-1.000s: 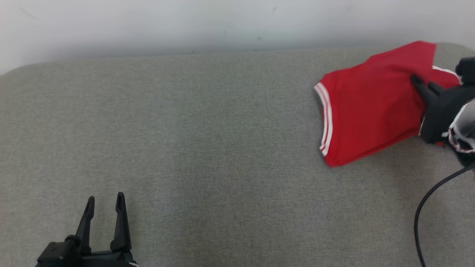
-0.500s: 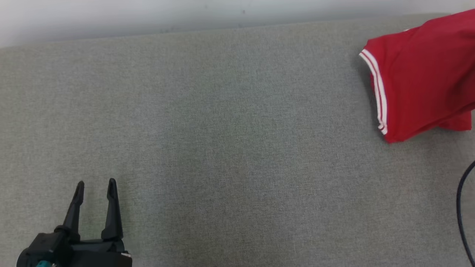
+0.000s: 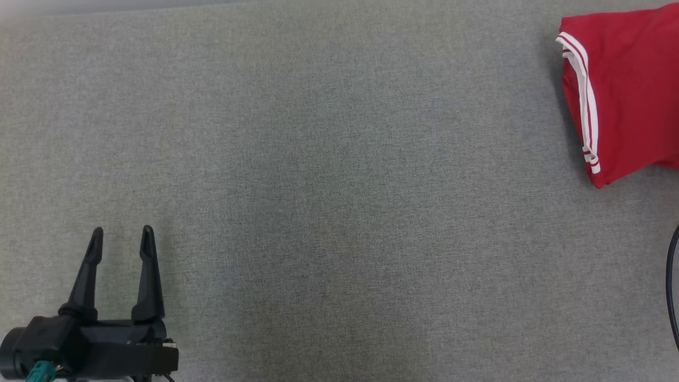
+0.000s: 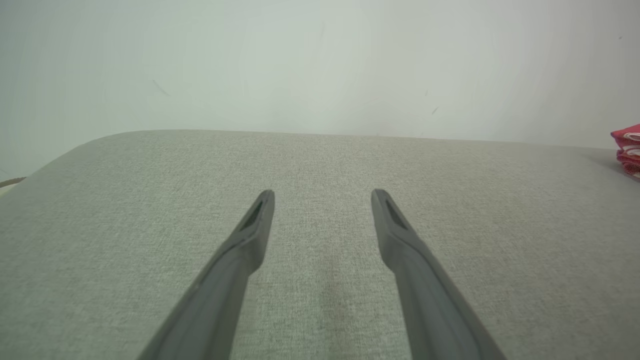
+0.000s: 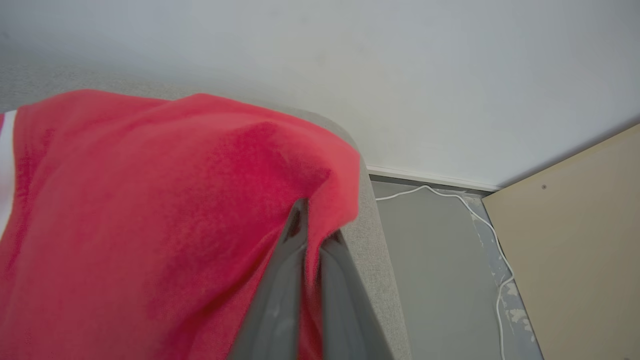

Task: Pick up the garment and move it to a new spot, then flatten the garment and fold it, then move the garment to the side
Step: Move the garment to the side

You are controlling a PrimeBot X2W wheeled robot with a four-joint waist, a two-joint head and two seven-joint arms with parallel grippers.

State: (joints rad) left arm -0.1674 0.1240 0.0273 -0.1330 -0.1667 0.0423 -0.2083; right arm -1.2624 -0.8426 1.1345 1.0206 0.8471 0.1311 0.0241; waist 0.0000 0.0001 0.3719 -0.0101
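garment cropped at right, cable cropped

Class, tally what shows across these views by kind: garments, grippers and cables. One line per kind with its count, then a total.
Garments: 1, the red garment
Grippers: 2, the left gripper and the right gripper
Cables: 2, the black cable and the white cable
Total: 5

Matt red cloth on a grey fabric-covered table.
The garment is seen as soft matt knit with white band trim; the table is covered in coarse grey weave; the fingers are noted as dark matt plastic-looking; the wall is smooth, painted.
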